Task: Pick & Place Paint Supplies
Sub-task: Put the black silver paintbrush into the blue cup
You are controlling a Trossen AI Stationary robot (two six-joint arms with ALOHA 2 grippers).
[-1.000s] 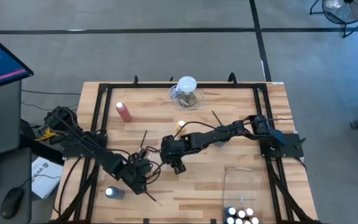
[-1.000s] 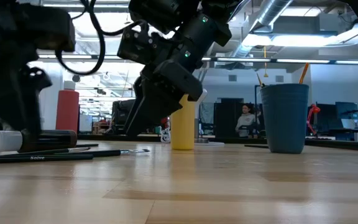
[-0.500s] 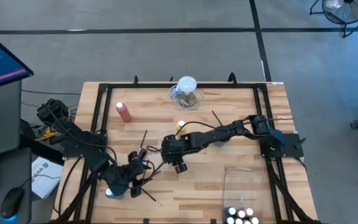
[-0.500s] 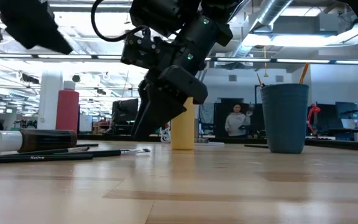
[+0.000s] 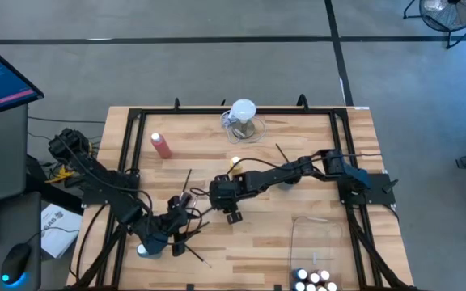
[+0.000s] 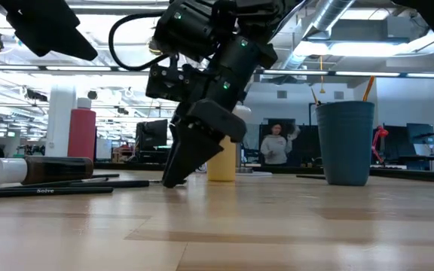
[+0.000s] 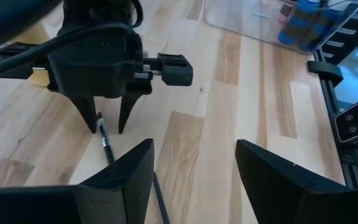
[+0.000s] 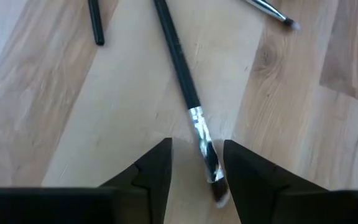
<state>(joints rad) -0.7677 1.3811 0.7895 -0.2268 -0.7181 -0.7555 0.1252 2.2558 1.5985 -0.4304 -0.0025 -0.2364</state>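
i have the right tool (image 8: 194, 163) down at the middle of the bench (image 5: 298, 137), tips at the wood, its fingers (image 8: 151, 171) apart on either side of a brush (image 8: 191, 106); the bristle end lies between them and the fingers do not press on it. in the left wrist view that same tool (image 7: 107, 121) stands over the brush (image 7: 104, 140). another brush (image 8: 269, 11) lies near. my left tool (image 7: 191, 168) hangs near the bench's front left, fingers apart, gripping nothing, aimed at the right tool. a white-capped bottle (image 5: 144, 250) lies just beside it. the red bottle (image 5: 161, 145) stands back left, the yellow bottle (image 6: 221, 162) behind the right arm, and capped bottles (image 5: 314, 280) sit in the clear bin (image 5: 298, 234) at front right.
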